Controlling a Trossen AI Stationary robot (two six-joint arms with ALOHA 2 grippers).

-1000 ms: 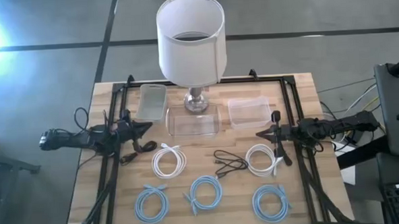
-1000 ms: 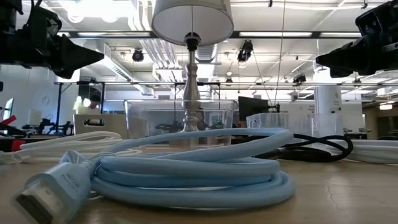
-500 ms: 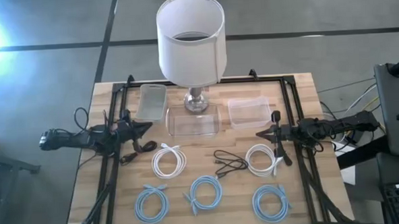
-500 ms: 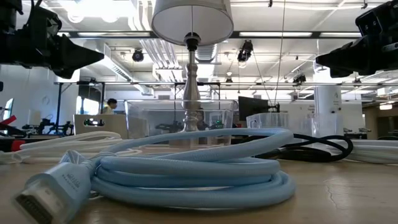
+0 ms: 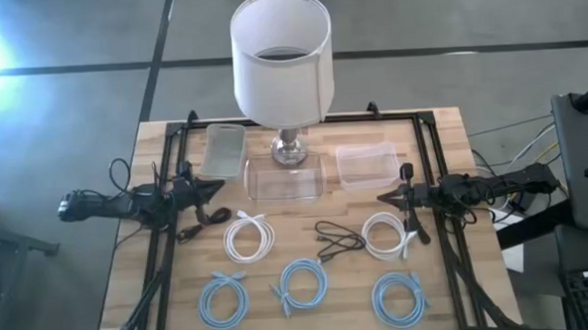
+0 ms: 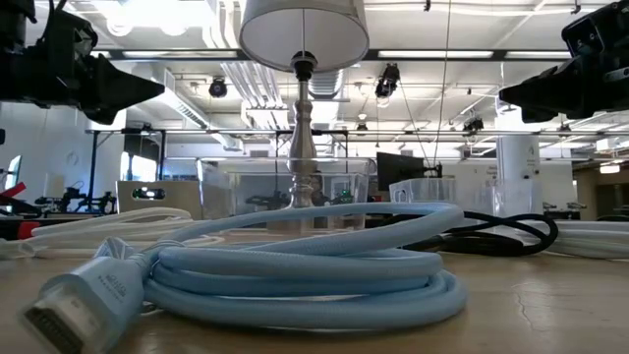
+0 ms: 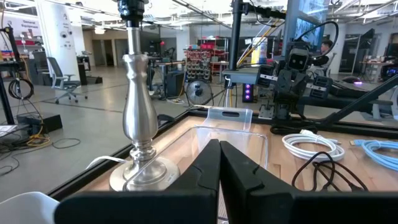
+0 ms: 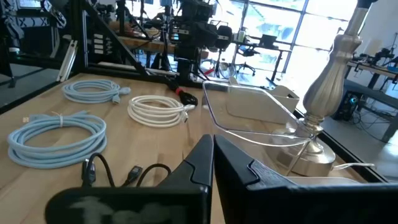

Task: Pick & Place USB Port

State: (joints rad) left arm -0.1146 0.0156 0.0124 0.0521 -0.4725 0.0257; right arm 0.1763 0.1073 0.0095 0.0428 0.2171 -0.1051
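Observation:
Several coiled cables lie flat on the wooden table: two white coils (image 5: 247, 235) (image 5: 385, 235), a loose black cable (image 5: 337, 241) between them, and three light-blue coils (image 5: 301, 284) along the near edge. Which cable carries the USB port I cannot tell. My left gripper (image 5: 220, 188) hangs shut above the table's left side, pointing level toward the middle (image 7: 219, 146). My right gripper (image 5: 380, 196) hangs shut at the right side, beside the right white coil, also level (image 8: 212, 140). Neither touches a cable.
A lamp with a white shade (image 5: 282, 61) stands at the far middle on a metal base (image 5: 289, 150). Three clear bins sit around it: left (image 5: 224, 148), centre (image 5: 285, 177), right (image 5: 367, 165). A small dark cable (image 5: 189, 229) lies below the left gripper. A black frame (image 5: 166, 190) lines the table's edges.

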